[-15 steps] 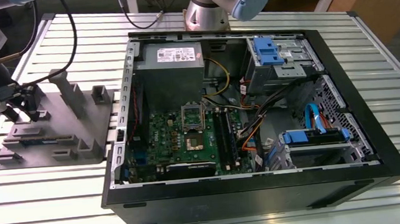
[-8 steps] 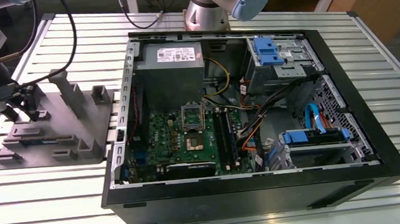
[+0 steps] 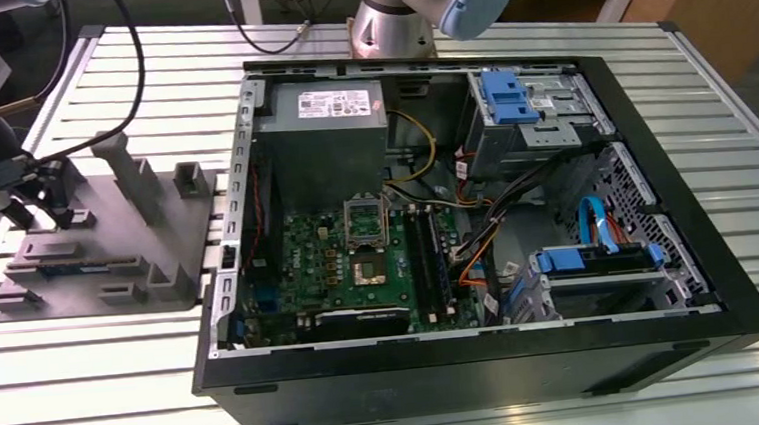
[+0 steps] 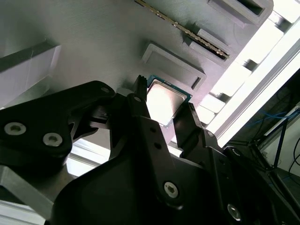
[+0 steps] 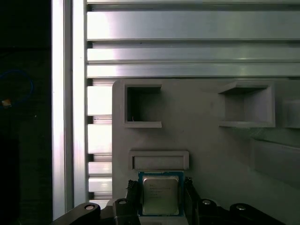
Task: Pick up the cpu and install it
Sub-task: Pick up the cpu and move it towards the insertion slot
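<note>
Clamped across the cpu [image 5: 160, 194], the gripper [image 4: 164, 108] pressed one black finger [image 4: 143, 112] against each of two opposite edges of the chip, with no gap showing on either side in both wrist views. The cpu lay flat, silver top up, on the grey fixture block [image 5: 206, 140], and its blue border showed along the free edge. Just beside that edge ran a low rectangular rim [image 5: 159, 160]. Beyond it rose two box-shaped pockets [image 5: 143, 105] with flat bare plastic between them. The fixture's outer edge passed near the chip on one side, and past it stretched the slatted aluminium table [image 5: 187, 26].

In the exterior view the fixture sat at the exterior view's left, just beside the side wall of the open computer case [image 3: 498, 370]. Upright posts [image 3: 129, 170] stood on the block between the gripper's corner and the case. Inside the case the green motherboard [image 3: 323, 267] lay flat with its dark square socket [image 3: 367, 265] near the middle. Cables [image 3: 488, 235] crossed at the exterior view's right of the socket, and the case walls stood around it on every side.
</note>
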